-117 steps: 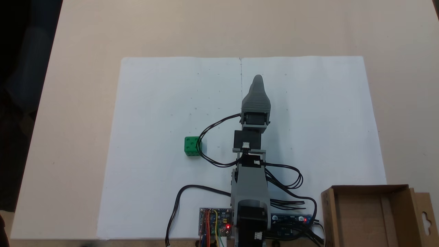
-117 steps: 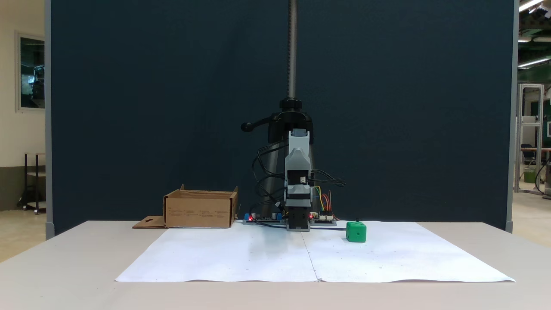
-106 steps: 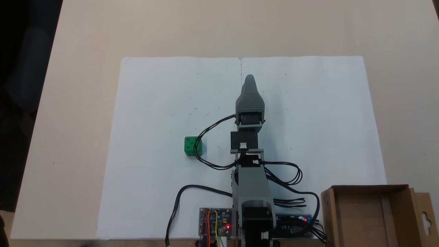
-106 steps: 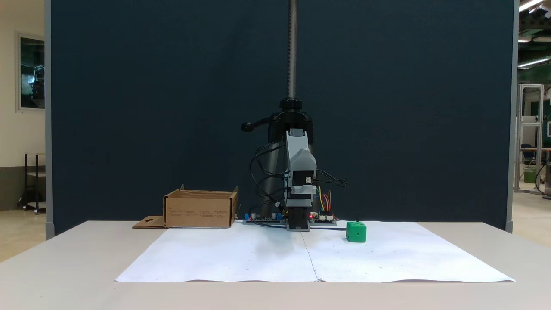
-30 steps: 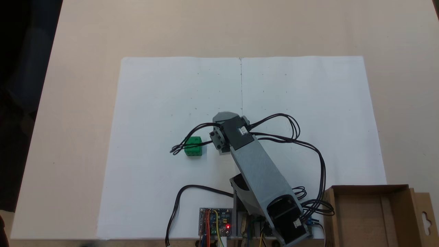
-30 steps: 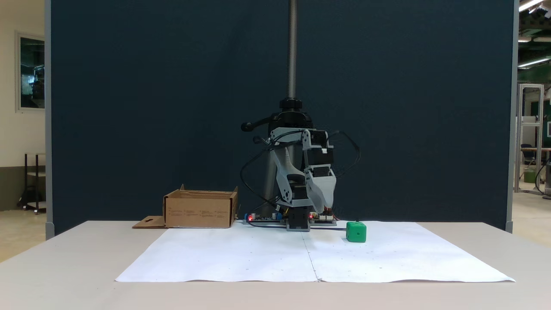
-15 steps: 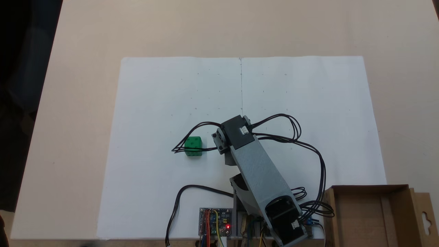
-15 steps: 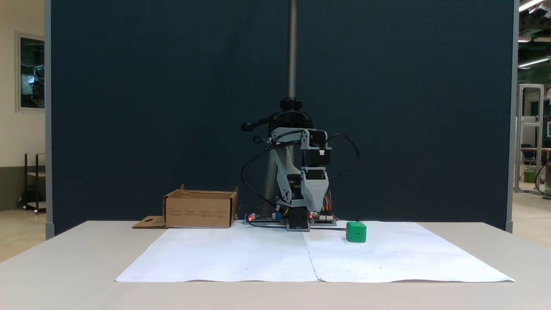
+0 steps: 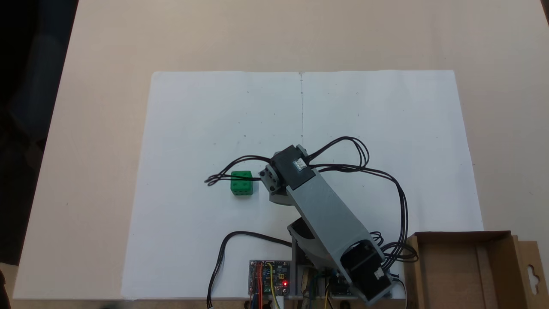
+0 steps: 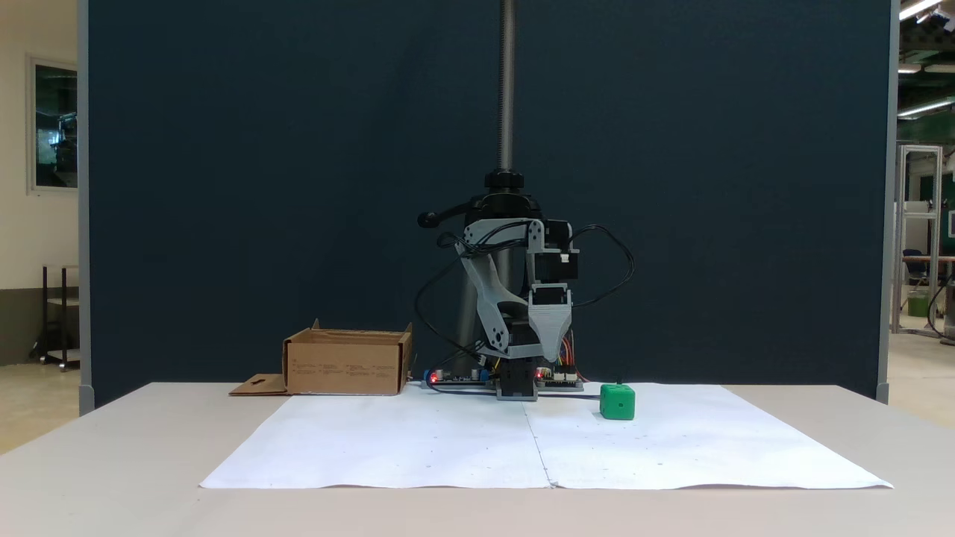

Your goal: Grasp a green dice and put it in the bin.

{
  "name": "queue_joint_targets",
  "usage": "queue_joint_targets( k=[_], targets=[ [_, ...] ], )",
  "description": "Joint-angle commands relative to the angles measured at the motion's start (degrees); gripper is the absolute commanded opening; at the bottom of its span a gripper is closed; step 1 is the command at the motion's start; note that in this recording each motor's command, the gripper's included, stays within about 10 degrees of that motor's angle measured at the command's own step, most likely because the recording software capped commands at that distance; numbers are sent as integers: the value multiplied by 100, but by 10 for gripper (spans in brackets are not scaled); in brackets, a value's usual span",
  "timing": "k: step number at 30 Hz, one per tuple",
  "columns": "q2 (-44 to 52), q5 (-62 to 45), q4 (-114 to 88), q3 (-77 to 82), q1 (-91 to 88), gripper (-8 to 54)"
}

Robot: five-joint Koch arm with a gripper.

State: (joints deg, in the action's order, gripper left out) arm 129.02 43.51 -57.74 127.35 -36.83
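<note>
Paper [image 9: 343, 107] in two white sheets, joined at a seam, covers the middle of a beige table [image 9: 107, 43], and the green dice [image 9: 241, 183] sits on the sheet that lies left of the seam in the fixed view from above. In the fixed view from the front the dice [image 10: 618, 401] rests flat on the paper to the right of the arm's base, touching nothing. The arm [image 9: 326, 214] rises from the near edge of the table and leans toward the dice, with its wrist bent so that the gripper [image 10: 553, 359] points straight down. From the front, the gripper's grey tapered tip hangs above the paper, near the dice but apart from it, a little to its left and higher. From above, the wrist motor hides the tip. Only one narrow point shows, so I cannot tell whether the jaws are parted or closed; nothing is seen held in them. A loop of black cables [image 9: 223, 176] from the wrist crosses over the top of the dice in the view from above. The bin [image 9: 467, 274], a brown cardboard box, stands at the lower right corner of that view, well apart from the dice, with its flap and hang-hole on the right. Circuit boards [image 9: 268, 278] with a red light lie beside the arm's base.
</note>
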Motion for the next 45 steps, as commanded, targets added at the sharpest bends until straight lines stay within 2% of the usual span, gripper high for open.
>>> queue_joint_targets(
  k=[1,7,26,36,45],
  targets=[
    [352,536,299,-237,-185,432],
    [-167,642,721,-237,-791,433],
    [-439,1661,1397,-237,-1714,432],
    [-1872,1661,1916,-237,-2057,425],
    [-2347,1661,2461,-237,-2171,425]
  ],
)
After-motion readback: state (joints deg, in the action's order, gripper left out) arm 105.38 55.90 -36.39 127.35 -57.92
